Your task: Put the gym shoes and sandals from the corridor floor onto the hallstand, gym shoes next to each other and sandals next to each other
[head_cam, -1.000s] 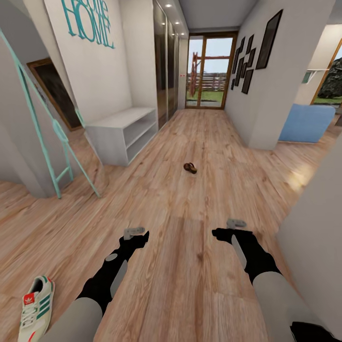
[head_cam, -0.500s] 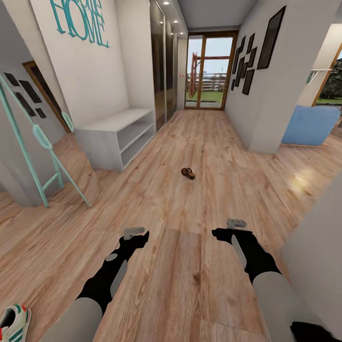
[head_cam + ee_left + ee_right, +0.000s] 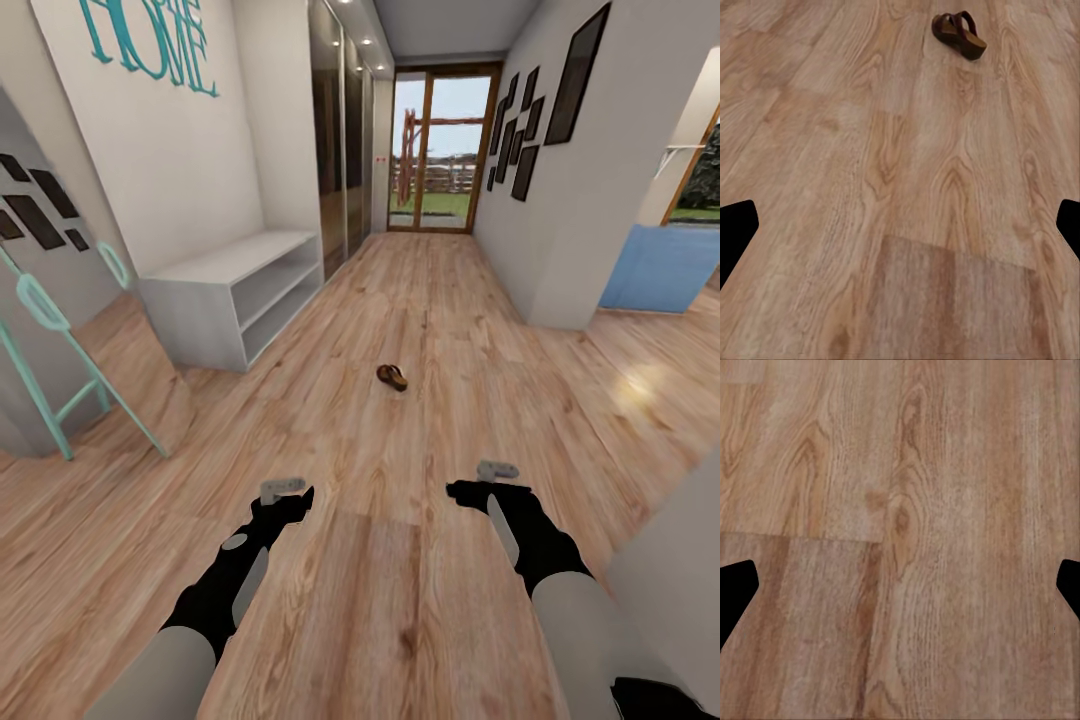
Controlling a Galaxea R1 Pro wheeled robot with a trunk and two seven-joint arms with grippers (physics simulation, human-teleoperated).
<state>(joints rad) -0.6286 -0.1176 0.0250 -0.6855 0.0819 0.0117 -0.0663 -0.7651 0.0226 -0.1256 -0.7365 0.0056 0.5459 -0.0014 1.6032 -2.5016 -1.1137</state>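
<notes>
A brown sandal lies on the corridor floor well ahead, between both grippers, nearer the left gripper; the fingers of both left and right gripper are spread apart and empty

Large teal lettering on the white wall at the upper left of the head view reads "HOME"; a line of letters above it is cut off by the frame edge and cannot be read.
</notes>
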